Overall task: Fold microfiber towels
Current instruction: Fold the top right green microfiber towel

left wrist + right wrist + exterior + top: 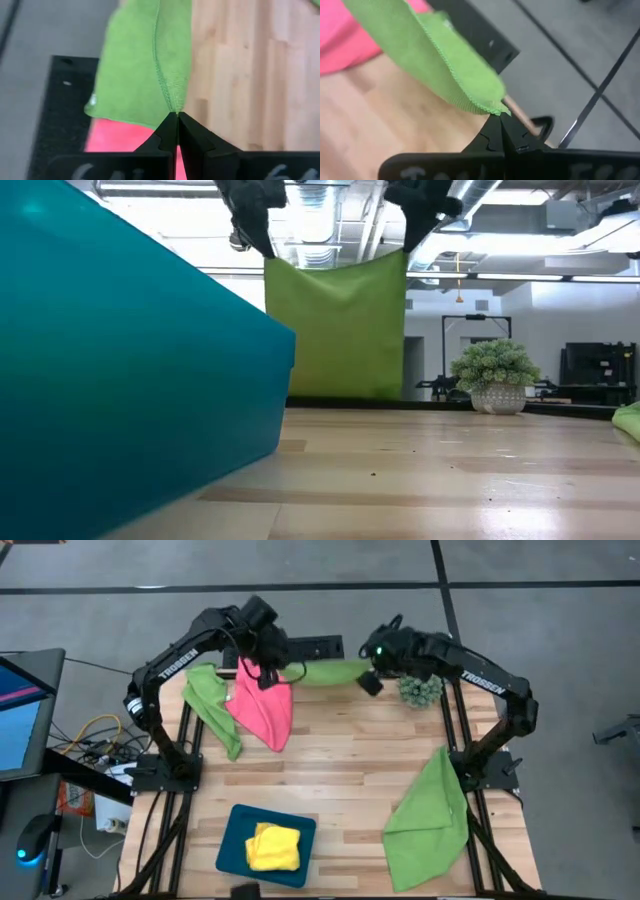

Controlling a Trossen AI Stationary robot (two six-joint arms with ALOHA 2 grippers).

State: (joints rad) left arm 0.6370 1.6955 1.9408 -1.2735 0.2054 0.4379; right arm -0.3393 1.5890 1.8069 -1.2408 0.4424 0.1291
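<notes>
A lime green microfiber towel (335,325) hangs as a flat sheet over the table's far edge, strung between my two grippers. My left gripper (280,672) is shut on its upper left corner and my right gripper (368,678) on its upper right corner. A hot pink towel (262,705) and another green towel (212,700) lie crumpled at the far left. A third green towel (430,815) lies at the near right, flat on the table. A folded yellow towel (272,845) rests in the teal tray (232,852). My left gripper pinches the towel's upper left corner (172,106) between its two fingertips, coming slanting down from above. The hemmed edge runs away from the fingers and the cloth hangs below. My right gripper pinches the upper right corner (492,109) at the hem between its fingertips, also slanting down from above. The top edge (335,260) runs nearly straight between both holds, and the sheet hangs clear below.
A small spiky green plant in a pot (420,690) stands at the far right, close to my right gripper. The teal tray (130,360) fills the near left of the low view. Bare wood (340,760) lies at the table's middle.
</notes>
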